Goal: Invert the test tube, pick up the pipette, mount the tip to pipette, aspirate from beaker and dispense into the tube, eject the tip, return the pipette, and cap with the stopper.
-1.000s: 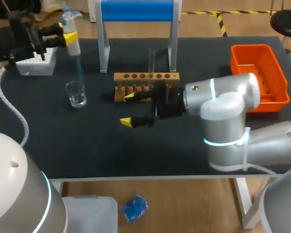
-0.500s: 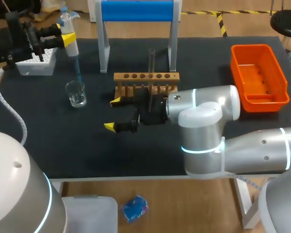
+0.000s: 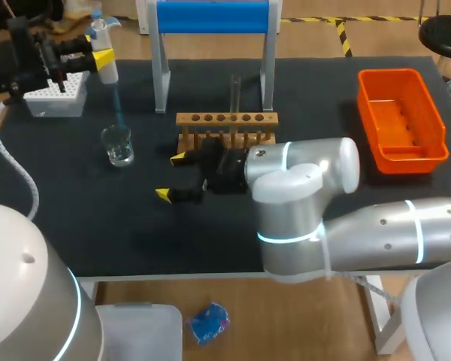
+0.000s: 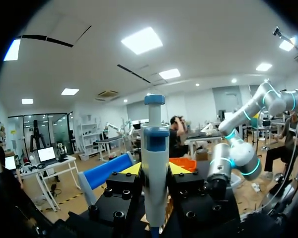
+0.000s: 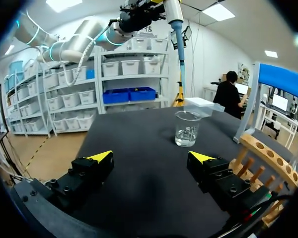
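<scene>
The pipette (image 3: 104, 64) hangs upright in my left tool (image 3: 98, 56), which is clamped on its barrel from both sides, so its long tip (image 3: 118, 105) points straight down at the beaker (image 3: 118, 145). The tip's end is at the beaker's mouth; I cannot tell whether it reaches the water. I judge this to be the aspirating step. The tube (image 3: 235, 89) stands upright in the rack (image 3: 225, 120), ready to receive. My right tool (image 3: 171, 177) hovers low over the surface (image 3: 98, 218) in front of the rack, fingers apart and holding nothing, well clear of the beaker.
</scene>
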### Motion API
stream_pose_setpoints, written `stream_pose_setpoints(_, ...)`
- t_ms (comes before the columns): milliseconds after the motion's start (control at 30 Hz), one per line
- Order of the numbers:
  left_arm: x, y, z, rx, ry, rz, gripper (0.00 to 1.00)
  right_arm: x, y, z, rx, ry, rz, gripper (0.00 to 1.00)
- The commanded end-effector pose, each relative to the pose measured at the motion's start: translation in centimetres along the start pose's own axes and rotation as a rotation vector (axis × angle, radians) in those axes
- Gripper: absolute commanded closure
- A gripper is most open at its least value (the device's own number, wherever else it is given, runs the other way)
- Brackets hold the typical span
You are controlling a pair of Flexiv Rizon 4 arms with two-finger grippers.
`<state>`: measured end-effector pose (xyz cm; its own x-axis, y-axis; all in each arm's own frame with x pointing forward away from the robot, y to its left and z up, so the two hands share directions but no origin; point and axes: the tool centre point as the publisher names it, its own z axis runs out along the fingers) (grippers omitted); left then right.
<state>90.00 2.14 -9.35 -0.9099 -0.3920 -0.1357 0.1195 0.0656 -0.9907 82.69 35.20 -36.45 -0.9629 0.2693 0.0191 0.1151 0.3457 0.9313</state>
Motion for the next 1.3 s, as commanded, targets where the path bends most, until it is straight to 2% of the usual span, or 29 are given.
stream_pose_setpoints(33, -1.0, 0.7, 0.1, -0.001, -0.001, 0.004, 1.00, 0.0, 0.5, 3.3, 0.050, -0.030, 0.002, 0.00)
stream_pose_setpoints(500, -2.0, 2.2, -0.6, -0.003, -0.020, 0.006, 1.00, -1.9, -0.1, 6.1, 0.105, -0.022, 0.019, 0.00)
stream_pose_setpoints(900, -2.7, 3.0, -0.6, 0.001, -0.011, -0.008, 1.00, -3.7, -0.5, 7.5, 0.116, -0.037, 0.069, 0.00)
stream_pose_setpoints(1300, -3.0, 5.1, -0.2, -0.007, -0.023, 0.016, 1.00, -3.7, -0.5, 7.5, 0.116, -0.037, 0.069, 0.00)
